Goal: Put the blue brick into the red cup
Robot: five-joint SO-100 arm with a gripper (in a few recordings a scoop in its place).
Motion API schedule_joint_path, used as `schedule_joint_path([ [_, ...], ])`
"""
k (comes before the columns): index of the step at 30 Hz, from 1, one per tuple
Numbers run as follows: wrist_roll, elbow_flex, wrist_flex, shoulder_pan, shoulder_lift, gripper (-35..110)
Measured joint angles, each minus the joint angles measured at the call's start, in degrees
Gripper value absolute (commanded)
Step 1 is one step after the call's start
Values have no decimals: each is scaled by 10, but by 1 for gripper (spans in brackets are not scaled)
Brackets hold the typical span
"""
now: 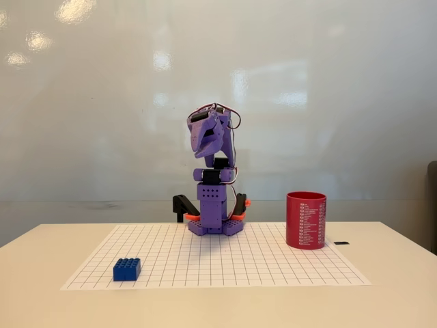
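Observation:
In the fixed view, the blue brick [127,269] lies studs up on the front left corner of the white grid sheet [225,263]. The red cup [306,220] stands upright at the sheet's back right, its white print facing the camera. The purple arm is folded up over its base at the back middle of the sheet. Its gripper [199,147] hangs high above the table, pointing down and left. The fingers look shut and hold nothing. The gripper is far from both the brick and the cup.
The arm's purple base [216,224] sits at the sheet's back edge with a black clamp [184,205] to its left. A small black item [341,242] lies right of the cup. A pale wall stands behind the table.

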Motion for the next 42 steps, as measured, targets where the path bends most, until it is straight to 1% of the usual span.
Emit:
schedule_joint_path([
  [1, -3, 0, 0, 0, 0, 0],
  [2, -30, 6, -6, 0, 0, 0],
  [3, -62, 25, -14, -17, 0, 0],
  [5, -83, 112, -22, -83, 0, 0],
  [6, -87, 171, -25, -111, 0, 0],
  [8, -93, 275, -25, -129, -10, 0],
  [9, -96, 305, -25, -134, -9, 0],
  [12, -98, 321, -27, -153, 0, 0],
  [28, -103, 320, -19, -162, 1, -1],
  [33, -121, 243, 4, -171, -15, -1],
  [38, -137, 124, 7, -183, -154, -1],
  [42, -145, 3, 31, -201, -311, -1],
])
